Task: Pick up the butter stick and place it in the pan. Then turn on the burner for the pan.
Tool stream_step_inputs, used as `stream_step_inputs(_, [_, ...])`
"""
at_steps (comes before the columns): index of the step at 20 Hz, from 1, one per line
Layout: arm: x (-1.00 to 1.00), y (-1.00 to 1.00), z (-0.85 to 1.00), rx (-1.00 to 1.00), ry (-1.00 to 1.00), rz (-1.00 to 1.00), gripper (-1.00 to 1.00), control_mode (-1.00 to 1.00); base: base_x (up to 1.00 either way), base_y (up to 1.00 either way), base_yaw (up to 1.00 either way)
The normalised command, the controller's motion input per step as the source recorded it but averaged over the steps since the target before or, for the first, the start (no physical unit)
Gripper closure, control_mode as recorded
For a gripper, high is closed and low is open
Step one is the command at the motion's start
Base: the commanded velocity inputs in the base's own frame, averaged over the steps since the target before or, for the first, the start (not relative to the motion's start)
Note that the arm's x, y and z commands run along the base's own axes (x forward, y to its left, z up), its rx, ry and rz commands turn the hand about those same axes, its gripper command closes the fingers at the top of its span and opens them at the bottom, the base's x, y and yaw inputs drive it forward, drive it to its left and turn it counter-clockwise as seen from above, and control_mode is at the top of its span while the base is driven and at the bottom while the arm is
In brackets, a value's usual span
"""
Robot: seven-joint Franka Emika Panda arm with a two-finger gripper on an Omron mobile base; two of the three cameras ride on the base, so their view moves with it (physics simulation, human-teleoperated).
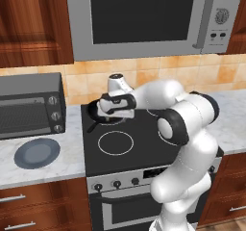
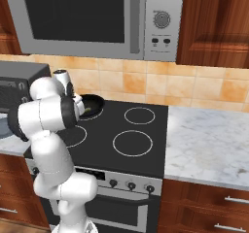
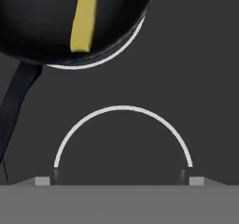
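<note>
The yellow butter stick (image 3: 85, 17) lies inside the black pan (image 3: 42, 27), which sits on the back-left burner (image 3: 128, 42) of the black cooktop. Only an arc of that white circle shows past the pan's rim. The pan's handle (image 3: 16, 101) runs down the left of the hand view. My gripper (image 3: 119, 174) hangs above the cooktop just in front of the pan, open, with nothing between its fingertips (image 3: 56, 173). From the base views the pan (image 1: 92, 110) (image 2: 93, 102) is partly hidden behind my hand and arm, and a bit of butter (image 2: 87, 112) shows.
A front-left burner circle (image 1: 115, 142) lies below my hand. Stove knobs (image 1: 116, 183) line the front panel. A toaster oven (image 1: 31, 110) and a blue-grey plate (image 1: 37, 153) stand on the left counter. A microwave (image 1: 139, 18) hangs overhead. Marble counter (image 2: 209, 144) extends right.
</note>
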Motion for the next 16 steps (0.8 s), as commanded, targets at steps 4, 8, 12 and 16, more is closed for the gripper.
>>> stream_step_inputs(4, [-0.60,0.00,0.00,0.00,0.00,0.00,-1.00,-1.00,0.00,0.00,0.00])
stream_step_inputs(8, [-0.55,0.00,0.00,0.00,0.00,0.00,-1.00,-1.00,0.00,0.00,0.00])
stream_step_inputs(12, [-0.51,0.00,0.00,0.00,0.00,0.00,-1.00,-1.00,0.00,0.00,0.00])
stream_step_inputs(16, [-0.47,0.00,0.00,0.00,0.00,0.00,-1.00,-1.00,0.00,0.00,0.00])
